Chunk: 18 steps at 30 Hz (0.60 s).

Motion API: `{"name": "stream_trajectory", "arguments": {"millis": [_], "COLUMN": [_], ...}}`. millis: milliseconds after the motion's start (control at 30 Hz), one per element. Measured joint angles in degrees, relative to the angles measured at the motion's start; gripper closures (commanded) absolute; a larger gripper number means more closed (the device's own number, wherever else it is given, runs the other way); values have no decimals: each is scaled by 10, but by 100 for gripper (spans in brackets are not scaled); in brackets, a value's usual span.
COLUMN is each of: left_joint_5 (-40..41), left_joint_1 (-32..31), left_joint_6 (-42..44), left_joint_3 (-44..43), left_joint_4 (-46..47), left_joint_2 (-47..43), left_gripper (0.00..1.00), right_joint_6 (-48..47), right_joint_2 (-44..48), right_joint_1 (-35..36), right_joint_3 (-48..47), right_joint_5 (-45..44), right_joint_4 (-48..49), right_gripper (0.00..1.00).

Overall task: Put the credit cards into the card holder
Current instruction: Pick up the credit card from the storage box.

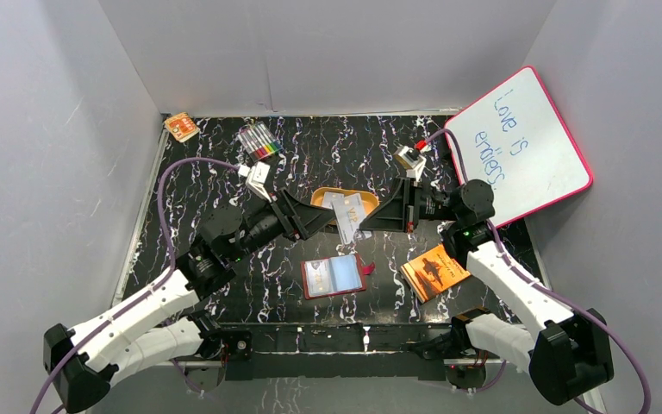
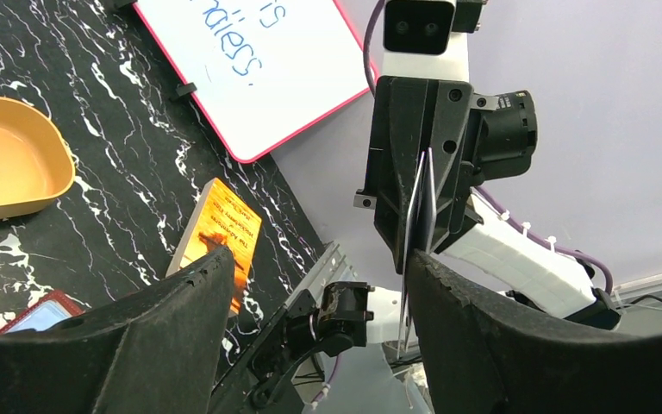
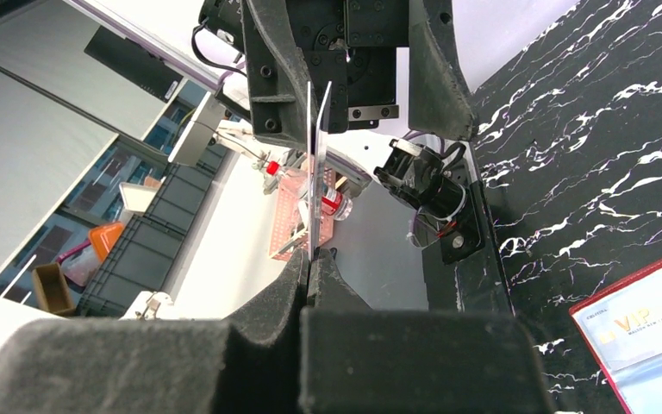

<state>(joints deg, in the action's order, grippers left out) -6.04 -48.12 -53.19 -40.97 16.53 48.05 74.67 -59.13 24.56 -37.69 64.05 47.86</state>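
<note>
Two credit cards (image 1: 348,216) hang in the air over the orange tin, pinched at one end by my shut right gripper (image 1: 364,217). In the right wrist view the credit cards (image 3: 310,164) stand edge-on, rising from the gripper (image 3: 309,263). My left gripper (image 1: 327,212) faces it, open, its fingers straddling the cards' free end. In the left wrist view the cards (image 2: 418,216) run close beside the right finger of the left gripper (image 2: 319,267), with no grip. The dark red card holder (image 1: 334,276) lies open on the table below, a printed card in one pocket (image 3: 646,323).
An orange oval tin (image 1: 332,197) sits under the grippers. The orange booklet (image 1: 434,272) lies front right. A pink-framed whiteboard (image 1: 521,142) leans at the right wall. Markers (image 1: 259,141) and a small orange item (image 1: 181,127) lie at the back left.
</note>
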Motion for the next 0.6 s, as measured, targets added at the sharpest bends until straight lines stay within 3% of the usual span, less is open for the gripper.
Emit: {"name": "stream_trajectory", "arguments": {"millis": [200, 300, 500, 600], "left_joint_5": [-35, -51, -65, -64], "left_joint_1": [0, 0, 0, 0], "left_joint_6": [-9, -12, -16, -19], "left_joint_3": [-7, -10, -11, -11], "left_joint_4": [29, 45, 60, 60], "left_joint_2": [50, 63, 58, 50], "left_gripper": [38, 54, 98, 100], "right_joint_6": [-19, -25, -49, -59], "right_joint_2": [2, 2, 4, 4], "right_joint_1": [7, 7, 10, 12], "right_joint_3": [0, 0, 0, 0], "right_joint_5": [-7, -10, -19, -32], "right_joint_4": [-35, -45, -82, -101], "right_gripper": [100, 100, 100, 99]}}
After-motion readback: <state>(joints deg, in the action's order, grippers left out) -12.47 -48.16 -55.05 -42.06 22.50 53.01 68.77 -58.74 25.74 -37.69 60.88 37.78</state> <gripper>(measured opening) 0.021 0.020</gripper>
